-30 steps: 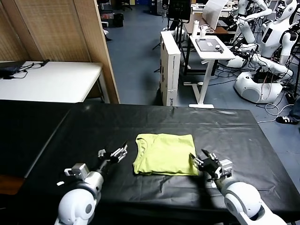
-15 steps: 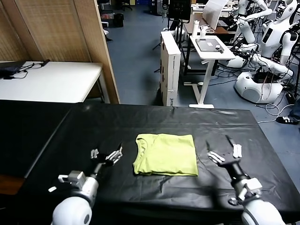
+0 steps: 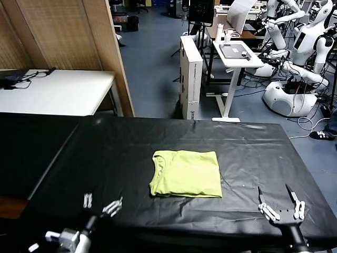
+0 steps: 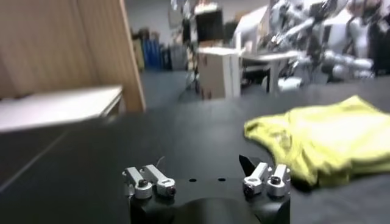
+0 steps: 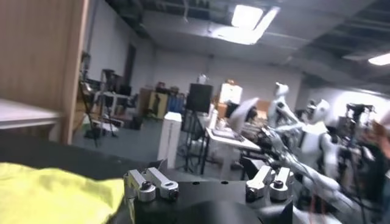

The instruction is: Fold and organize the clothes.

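The lime yellow-green T-shirt (image 3: 186, 173) lies folded into a neat rectangle in the middle of the black table (image 3: 158, 142). It also shows in the left wrist view (image 4: 317, 140) and the right wrist view (image 5: 55, 195). My left gripper (image 3: 101, 204) is open and empty at the table's near edge, left of the shirt. My right gripper (image 3: 281, 203) is open and empty at the near edge, right of the shirt. Neither touches the shirt.
A white table (image 3: 58, 89) stands at the far left in front of a wooden partition (image 3: 105, 47). Beyond the black table are a cardboard box (image 3: 190, 74), a white desk (image 3: 237, 52) and other white robots (image 3: 295, 58).
Both arms have drawn back from the shirt's near corners toward the table's near edge. The right gripper let go of the shirt's corner. The folded shirt has stayed in place.
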Available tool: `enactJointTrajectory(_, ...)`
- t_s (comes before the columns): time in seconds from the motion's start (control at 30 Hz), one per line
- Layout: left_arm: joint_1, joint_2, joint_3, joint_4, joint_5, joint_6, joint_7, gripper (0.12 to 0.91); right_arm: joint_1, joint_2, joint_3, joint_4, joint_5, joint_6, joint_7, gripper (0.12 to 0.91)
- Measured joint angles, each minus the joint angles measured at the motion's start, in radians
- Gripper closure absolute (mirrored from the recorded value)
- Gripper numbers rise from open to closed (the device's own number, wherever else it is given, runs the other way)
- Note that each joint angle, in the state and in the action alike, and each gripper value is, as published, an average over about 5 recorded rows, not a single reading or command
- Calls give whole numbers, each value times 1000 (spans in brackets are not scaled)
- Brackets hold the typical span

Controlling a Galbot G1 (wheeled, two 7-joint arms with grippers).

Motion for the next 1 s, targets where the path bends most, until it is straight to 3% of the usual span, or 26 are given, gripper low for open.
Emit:
enactJointTrajectory(0.27, 136, 0, -43, -31, -29, -2, -9, 123, -62, 4, -6, 32, 6, -51, 12, 118)
enactJointTrajectory(1.0, 182, -3, -74, -64, -74, 23, 2, 123, -88, 17, -41, 42, 9, -74, 23, 118)
